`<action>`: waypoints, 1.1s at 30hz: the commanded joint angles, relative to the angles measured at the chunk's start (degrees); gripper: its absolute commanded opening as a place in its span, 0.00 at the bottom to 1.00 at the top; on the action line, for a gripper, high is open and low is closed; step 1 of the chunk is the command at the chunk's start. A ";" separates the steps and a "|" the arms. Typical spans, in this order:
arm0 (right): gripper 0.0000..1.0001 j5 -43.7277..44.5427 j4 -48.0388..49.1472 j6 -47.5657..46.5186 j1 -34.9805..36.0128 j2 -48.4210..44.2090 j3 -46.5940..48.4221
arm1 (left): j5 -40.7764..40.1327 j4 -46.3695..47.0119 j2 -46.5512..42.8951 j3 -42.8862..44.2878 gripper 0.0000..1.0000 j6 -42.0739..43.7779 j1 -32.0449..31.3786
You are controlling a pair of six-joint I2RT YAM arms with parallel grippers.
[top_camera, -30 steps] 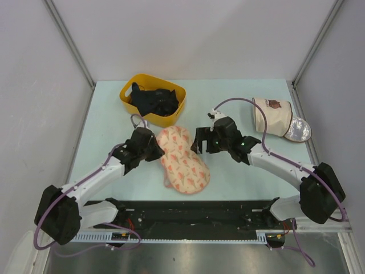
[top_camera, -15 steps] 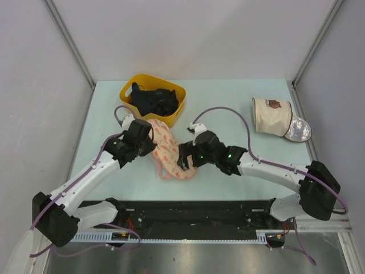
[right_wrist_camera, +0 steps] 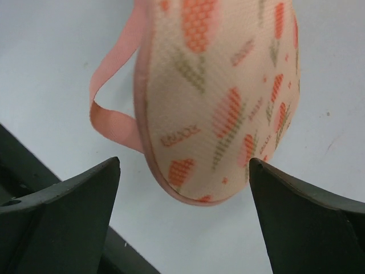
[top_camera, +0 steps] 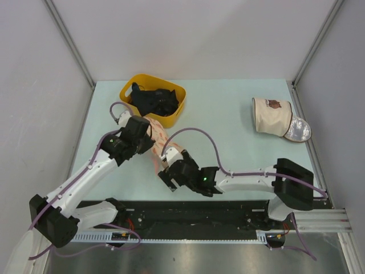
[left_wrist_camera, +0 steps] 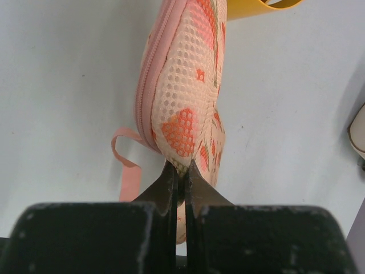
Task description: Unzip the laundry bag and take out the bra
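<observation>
Here the laundry bag [top_camera: 161, 137] is held on edge above the pale green table [top_camera: 228, 103], a little left of centre and just in front of the yellow basket [top_camera: 125, 95]; the bag is gripped partway along its side edge by the left gripper [top_camera: 150, 141], whose fingers [left_wrist_camera: 171, 185] are pressed together on the peach mesh rim, as is seen in the left wrist view; the fabric is pinched between them with no gap showing. In that view the bag [left_wrist_camera: 185, 85] is seen edge-on, stretching away from the fingers toward the basket [left_wrist_camera: 268, 7]; the pink zip trim [left_wrist_camera: 149, 74] runs along its left side and appears closed as far as it shows; a pink ribbon loop [left_wrist_camera: 126, 165] hangs from the seam near the pinched spot.

The right gripper [top_camera: 165, 170] is placed low, near the front edge of the table, pointing up toward the bag's near end; its fingers [right_wrist_camera: 68, 211] are spread wide and nothing is gripped. In the right wrist view the rounded, printed end of the bag [right_wrist_camera: 222, 97] is framed between the two spread fingers but touched by neither; the ribbon loop [right_wrist_camera: 111, 108] is seen at its left; whether that end rests on the table cannot be told.

Dark clothing [top_camera: 151, 100] is heaped in the basket; a beige cylinder bag [top_camera: 271, 117] is lying on its side at the far right, well apart from both arms, with a silvery round flap [top_camera: 299, 131] open beside it.
</observation>
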 commanded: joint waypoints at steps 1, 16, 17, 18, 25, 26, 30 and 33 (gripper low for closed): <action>0.92 16.40 6.80 -7.42 3.91 5.62 3.30 | 0.98 2.28 -3.30 0.83 0.00 -1.45 0.52; 0.00 -34.39 -1.79 1.16 -17.76 -11.59 3.74 | -3.12 6.16 -9.19 6.68 0.97 17.59 1.48; 0.00 -48.56 -2.15 3.01 -24.58 -11.85 3.74 | -4.98 5.54 -9.28 8.45 1.00 19.88 1.57; 0.00 -55.58 -2.24 7.29 -27.61 -11.16 3.74 | -6.30 5.01 -9.37 10.12 1.00 24.17 1.57; 0.00 -80.06 -1.10 15.40 -39.85 -7.73 -1.00 | -6.77 8.08 -7.10 14.79 1.00 35.02 1.92; 0.00 -81.82 -0.92 15.50 -40.29 -7.81 -1.62 | -4.14 7.65 -6.04 15.06 1.00 35.54 1.92; 0.00 -81.75 -5.13 13.49 -41.35 -9.39 -3.46 | 1.76 5.28 -1.03 14.80 1.00 36.78 1.92; 0.00 -79.65 -10.40 10.68 -42.05 -12.29 -4.87 | 2.82 5.97 -0.23 12.52 1.00 36.34 1.84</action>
